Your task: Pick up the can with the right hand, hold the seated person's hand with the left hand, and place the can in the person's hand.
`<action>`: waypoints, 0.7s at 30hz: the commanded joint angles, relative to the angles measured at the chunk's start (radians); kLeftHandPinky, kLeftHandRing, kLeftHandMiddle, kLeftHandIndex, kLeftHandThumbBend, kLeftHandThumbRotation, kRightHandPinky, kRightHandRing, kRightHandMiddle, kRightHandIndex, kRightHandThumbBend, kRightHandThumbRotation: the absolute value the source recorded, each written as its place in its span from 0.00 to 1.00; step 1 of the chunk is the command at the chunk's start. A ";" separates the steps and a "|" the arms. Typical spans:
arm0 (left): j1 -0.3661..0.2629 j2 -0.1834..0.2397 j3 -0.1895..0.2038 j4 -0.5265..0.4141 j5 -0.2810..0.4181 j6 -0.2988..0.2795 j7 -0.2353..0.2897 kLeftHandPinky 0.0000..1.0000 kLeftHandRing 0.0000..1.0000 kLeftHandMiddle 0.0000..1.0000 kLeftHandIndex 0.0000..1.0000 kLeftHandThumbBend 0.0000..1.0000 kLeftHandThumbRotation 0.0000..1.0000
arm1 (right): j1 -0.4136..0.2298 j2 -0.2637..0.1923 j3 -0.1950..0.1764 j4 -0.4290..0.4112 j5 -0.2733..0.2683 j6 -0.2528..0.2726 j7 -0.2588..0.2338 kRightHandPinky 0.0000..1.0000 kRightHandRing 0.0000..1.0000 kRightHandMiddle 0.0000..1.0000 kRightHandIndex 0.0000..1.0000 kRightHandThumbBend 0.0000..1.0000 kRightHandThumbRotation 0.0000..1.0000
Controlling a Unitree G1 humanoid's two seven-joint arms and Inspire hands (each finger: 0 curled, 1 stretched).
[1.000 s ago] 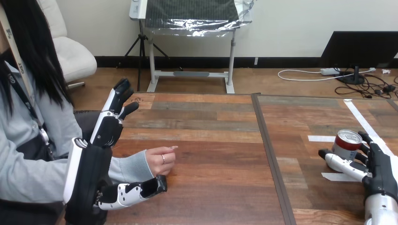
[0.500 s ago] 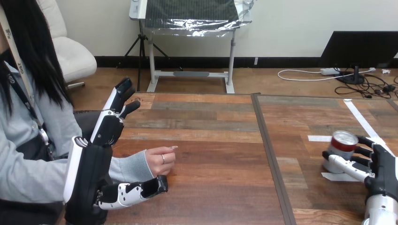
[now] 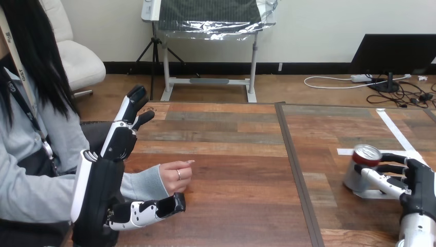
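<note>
The red can (image 3: 364, 167) with a silver top stands tilted on the right half of the table, leaning right. My right hand (image 3: 417, 181) comes in from the lower right; its thumb lies across the can's front and its fingers (image 3: 392, 157) reach round its far side, so the can is pinched between them. My left hand (image 3: 100, 190) is raised at the left with fingers (image 3: 123, 135) straight, open. Its thumb (image 3: 149, 208) is held in the air, clear of the person's hand (image 3: 176, 175), which rests loosely curled on the table; I see no grip on it.
White tape strips (image 3: 396, 135) mark the table around the can. A dark seam (image 3: 295, 170) runs front to back through the tabletop's middle. The person sits at the left edge, forearm on the table.
The right hand's fingers have closed round the can, and the can has shifted left and tipped over. The left hand and the person's hand have barely moved.
</note>
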 commanded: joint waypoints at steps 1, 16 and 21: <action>-0.030 -0.009 0.007 -0.036 -0.002 -0.008 0.002 0.87 0.94 0.97 0.93 1.00 0.59 | -0.065 0.017 -0.009 -0.029 0.015 -0.047 0.013 0.42 0.47 0.53 0.55 0.75 0.00; -0.030 -0.019 0.016 -0.039 0.018 -0.005 0.006 0.86 0.94 0.97 0.93 1.00 0.60 | -0.081 0.018 -0.012 -0.039 0.040 -0.058 0.030 0.42 0.48 0.54 0.54 0.74 0.00; -0.032 -0.020 0.013 -0.033 0.014 -0.009 0.003 0.86 0.94 0.97 0.93 1.00 0.60 | -0.085 0.011 0.000 -0.043 0.026 -0.060 0.015 0.42 0.48 0.54 0.54 0.74 0.00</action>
